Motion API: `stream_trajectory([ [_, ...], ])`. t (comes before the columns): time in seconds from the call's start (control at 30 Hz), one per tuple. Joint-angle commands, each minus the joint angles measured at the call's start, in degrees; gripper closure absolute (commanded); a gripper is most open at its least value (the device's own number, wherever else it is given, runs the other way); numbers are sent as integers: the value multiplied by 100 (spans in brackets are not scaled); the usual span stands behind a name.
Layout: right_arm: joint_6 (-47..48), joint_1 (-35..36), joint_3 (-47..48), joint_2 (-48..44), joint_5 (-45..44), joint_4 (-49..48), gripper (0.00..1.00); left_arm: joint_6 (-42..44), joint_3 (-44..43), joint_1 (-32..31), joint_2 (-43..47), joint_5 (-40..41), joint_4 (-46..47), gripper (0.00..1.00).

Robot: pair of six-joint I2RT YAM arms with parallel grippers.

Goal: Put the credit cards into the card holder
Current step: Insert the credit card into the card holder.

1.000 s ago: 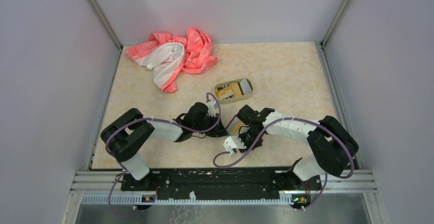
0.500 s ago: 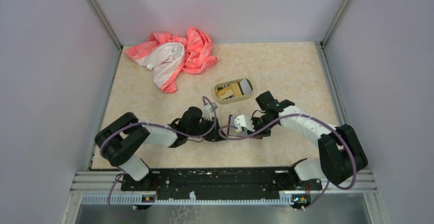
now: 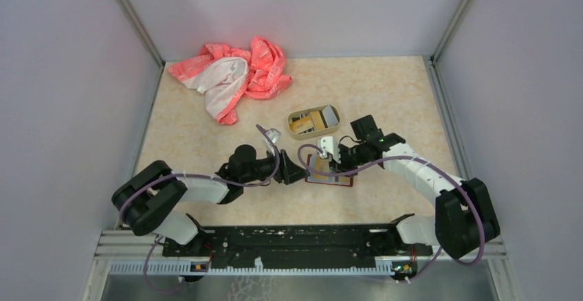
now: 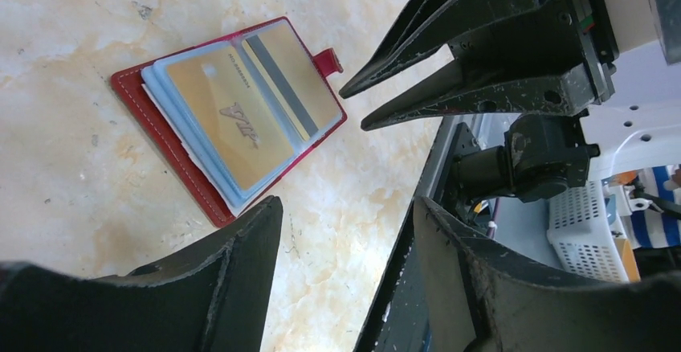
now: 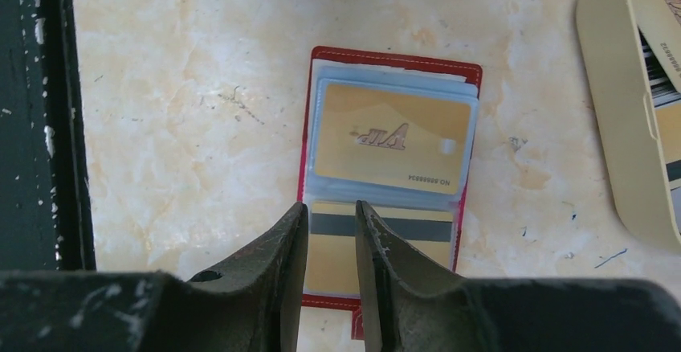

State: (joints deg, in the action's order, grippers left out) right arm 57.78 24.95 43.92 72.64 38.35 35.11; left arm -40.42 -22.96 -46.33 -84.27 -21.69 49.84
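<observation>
Card holder lies open and flat on the table, between the two arms and near the tan tray. Two gold credit cards sit in its clear pockets, one face up and the other showing a dark stripe. The left end effector stands wide open and empty beside it. The right end effector hovers over the striped one, fingers slightly parted, gripping nothing.
</observation>
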Motion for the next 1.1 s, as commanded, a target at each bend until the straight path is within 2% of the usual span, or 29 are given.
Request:
stream_trajectory([
  [0.0, -700, -51, 82, 55, -62, -539, 71, -394, 304, 146, -242, -216, 1414, 32],
  [0.23, -1124, -101, 187, 92, 166, -600, 71, -387, 677, 194, -21, 188, 1934, 33],
  [0.4, -1155, -118, 208, 84, 232, -588, 71, -499, 1221, 516, 538, 520, 2435, 32],
  [0.43, -1163, -119, 219, 86, 232, -586, 71, -539, 1313, 590, 673, 555, 2384, 30],
  [0.53, -1155, -122, 256, 92, 222, -551, 71, -657, 1394, 707, 982, 560, 2106, 3],
  [0.57, -1155, -122, 256, 92, 230, -550, 71, -659, 1399, 719, 1028, 494, 2096, 2],
  [0.73, -1182, -122, 325, 176, 323, -584, 70, -537, 1247, 748, 949, 34, 1891, 2],
  [0.87, -1237, -122, 775, 497, 493, -311, 70, -602, 1008, 747, 668, -298, 1590, 4],
  [0.97, -1380, -122, 1356, 982, 566, 58, 72, -578, 763, 748, 347, -555, 1231, 11],
  [1.07, -1718, -113, 1688, 1427, 508, 35, 79, -611, 566, 748, -13, -645, 1138, 19],
])
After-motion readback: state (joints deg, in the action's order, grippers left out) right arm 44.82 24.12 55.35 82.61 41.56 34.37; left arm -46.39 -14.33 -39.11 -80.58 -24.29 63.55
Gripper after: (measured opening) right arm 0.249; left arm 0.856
